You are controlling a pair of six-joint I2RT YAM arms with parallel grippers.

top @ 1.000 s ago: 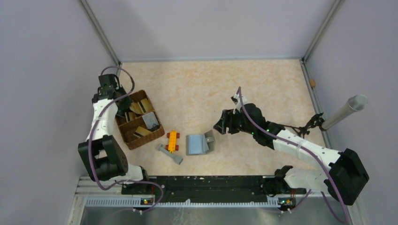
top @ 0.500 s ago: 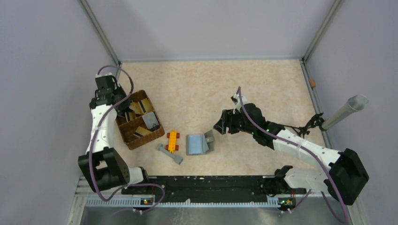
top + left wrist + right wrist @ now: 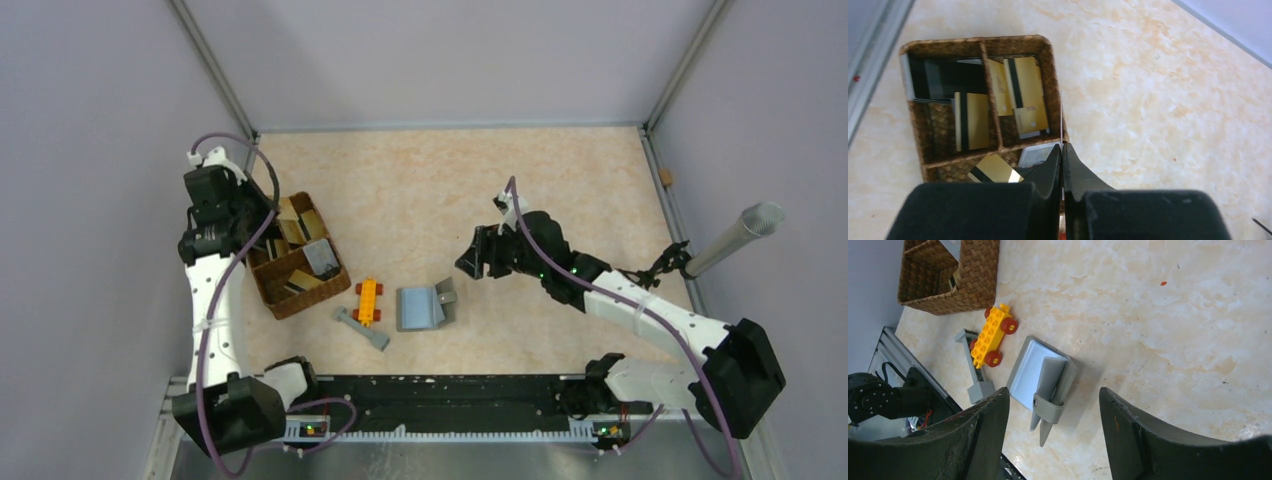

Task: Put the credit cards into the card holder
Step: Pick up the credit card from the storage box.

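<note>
The grey card holder (image 3: pixel 420 308) lies half open on the table, its blue-grey inside up; it also shows in the right wrist view (image 3: pixel 1040 375). Several gold and dark credit cards (image 3: pixel 1023 85) lie in the brown woven tray (image 3: pixel 980 39). My left gripper (image 3: pixel 1062 146) is shut on one thin credit card (image 3: pixel 1061 115), seen edge-on and held above the tray's right rim. In the top view the left gripper (image 3: pixel 245 222) is over the tray (image 3: pixel 300 300). My right gripper (image 3: pixel 1054 390) is open and empty, above and just right of the card holder, and also shows in the top view (image 3: pixel 470 262).
A yellow toy brick car (image 3: pixel 368 300) and a grey plastic piece (image 3: pixel 363 328) lie between the tray and the card holder. A metal mesh tube (image 3: pixel 735 238) leans at the right wall. Walls close in the table at left, back and right.
My left arm has risen over the tray, with the card in its fingers. My right gripper has shifted slightly and stays open.
</note>
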